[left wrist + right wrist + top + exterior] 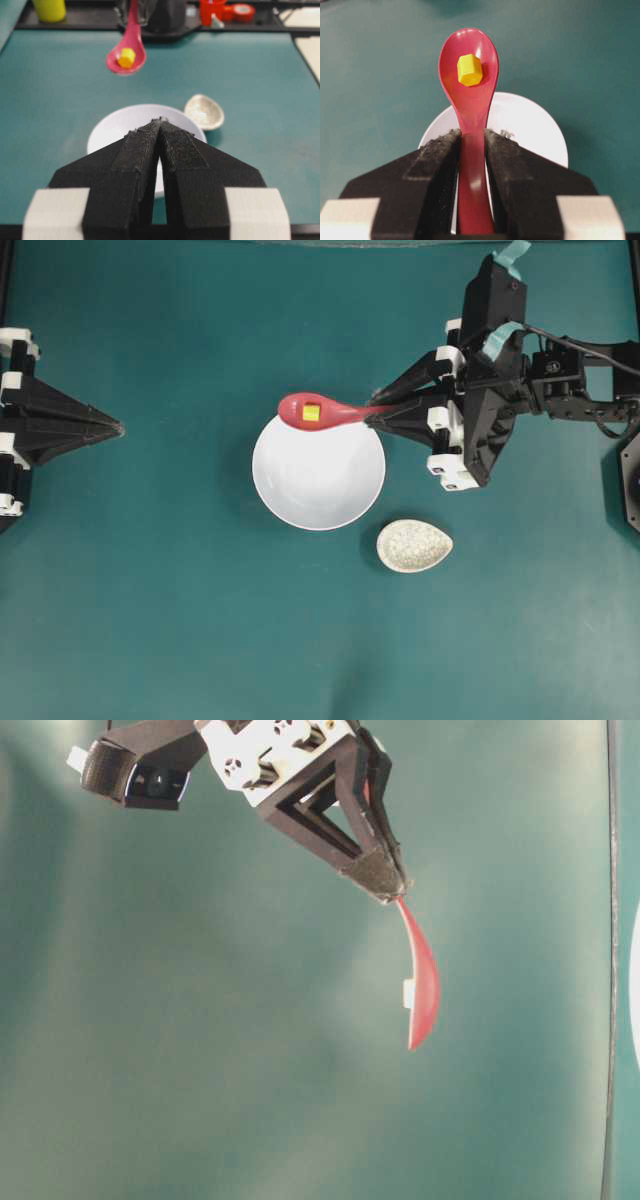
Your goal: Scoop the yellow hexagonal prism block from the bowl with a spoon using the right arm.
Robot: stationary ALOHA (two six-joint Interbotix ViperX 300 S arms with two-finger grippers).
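My right gripper is shut on the handle of the pink-red spoon, which it holds level in the air. In the spoon's scoop rests the yellow hexagonal prism block, also visible from overhead as the block in the spoon at the far rim of the white bowl. The bowl lies below the spoon and shows nothing inside. Seen from table level, the right gripper carries the spoon well above the surface. My left gripper is shut and holds nothing, at the left edge.
A speckled cream spoon rest sits to the bowl's lower right on the teal table. From the left wrist I see a yellow cup and red items on a shelf beyond the table's far edge.
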